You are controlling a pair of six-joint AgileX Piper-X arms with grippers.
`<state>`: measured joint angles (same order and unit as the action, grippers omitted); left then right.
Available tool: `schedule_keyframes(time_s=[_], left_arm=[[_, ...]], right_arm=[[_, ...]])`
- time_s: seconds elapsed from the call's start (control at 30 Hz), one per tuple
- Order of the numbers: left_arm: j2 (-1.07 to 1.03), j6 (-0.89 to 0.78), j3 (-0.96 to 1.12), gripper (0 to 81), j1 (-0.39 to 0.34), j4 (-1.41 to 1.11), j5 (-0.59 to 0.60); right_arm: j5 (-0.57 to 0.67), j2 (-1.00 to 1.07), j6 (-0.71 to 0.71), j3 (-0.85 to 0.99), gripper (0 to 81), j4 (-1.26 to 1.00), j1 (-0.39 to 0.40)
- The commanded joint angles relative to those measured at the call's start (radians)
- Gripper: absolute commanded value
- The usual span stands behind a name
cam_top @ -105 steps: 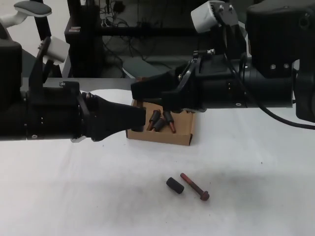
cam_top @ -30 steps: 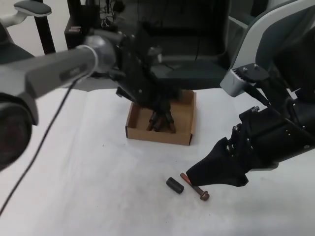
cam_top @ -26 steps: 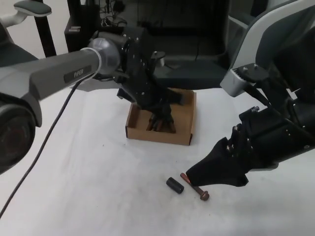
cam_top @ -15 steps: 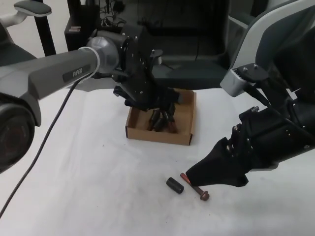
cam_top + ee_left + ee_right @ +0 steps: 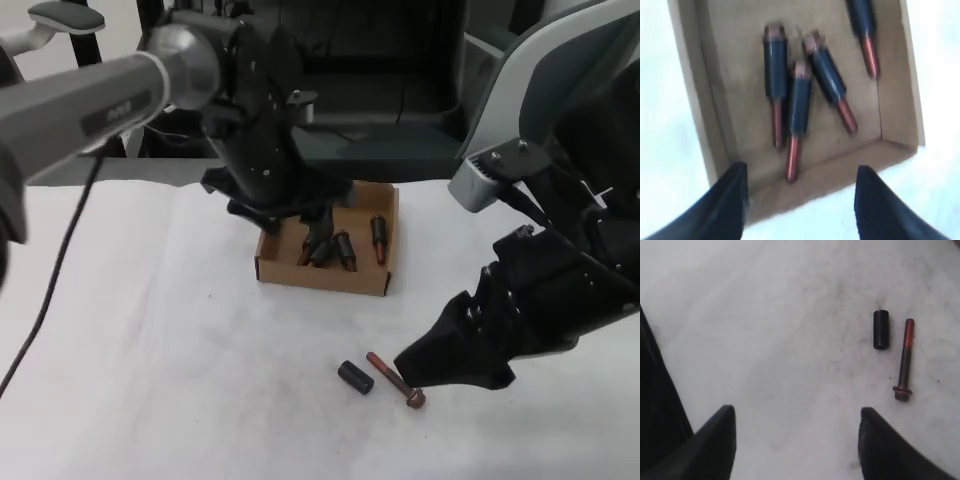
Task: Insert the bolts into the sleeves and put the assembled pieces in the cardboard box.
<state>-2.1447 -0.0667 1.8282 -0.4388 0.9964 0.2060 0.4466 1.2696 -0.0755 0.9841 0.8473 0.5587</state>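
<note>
Though white, cloth (image 5: 150, 350) grimy; furniture (image 5: 400, 110) behind box (image 5: 320, 276).

The light is bright and even, and it seems to come from above. In the high view the white cloth (image 5: 130, 330) is well lit, while the room behind is dim. The cloth looks a little greyer under the right gripper (image 5: 420, 365).

In the left wrist view the cloth outside the cardboard box (image 5: 695, 90) is almost washed out. The left gripper (image 5: 801, 172) shows its 2 spread fingers (image 5: 730, 205) as plain dark shapes. Beyond them, the 4 assembled pieces (image 5: 800, 100) throw only thin, soft shadows.

In the right wrist view the bolt (image 5: 905, 357) and the sleeve (image 5: 881, 329), beyond the parted fingertips (image 5: 715, 445), have nearly no shadow.
</note>
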Motion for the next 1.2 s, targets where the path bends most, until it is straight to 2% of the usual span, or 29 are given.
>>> schedule_keyframes(time_s=[0.0, 0.2, 0.37, 0.63, 0.77, 0.93, 1.17], left_arm=[[0.08, -0.017, -0.078, 62.0, 0.0, 0.009, -0.037], [0.275, -0.043, -0.338, 62.0, 0.0, -0.097, -0.042], [0.52, -0.068, -0.629, 62.0, -0.002, -0.217, -0.04], [1.058, -0.071, -1.059, 62.0, -0.002, -0.306, -0.019], [1.325, -0.113, -1.18, 62.0, -0.002, -0.306, -0.019], [1.572, -0.113, -1.266, 62.0, -0.002, -0.302, -0.019], [1.725, -0.113, -1.336, 62.0, -0.002, -0.303, 0.114]], right_arm=[[0.001, -0.01, -0.012, 0.003, 70.0, 0.015, -0.005], [-0.034, -0.01, -0.012, 0.003, 70.0, 0.024, -0.005], [-0.081, -0.01, -0.012, 0.003, 70.0, 0.031, -0.005], [-0.145, -0.013, 0.009, 0.0, 70.0, 0.044, -0.005], [-0.115, -0.052, 0.037, -0.039, 65.2, 0.036, -0.005], [-0.088, -0.195, 0.12, -0.157, 65.1, -0.034, -0.003], [-0.095, -0.487, 0.26, -0.394, 65.1, -0.186, 0.0]])
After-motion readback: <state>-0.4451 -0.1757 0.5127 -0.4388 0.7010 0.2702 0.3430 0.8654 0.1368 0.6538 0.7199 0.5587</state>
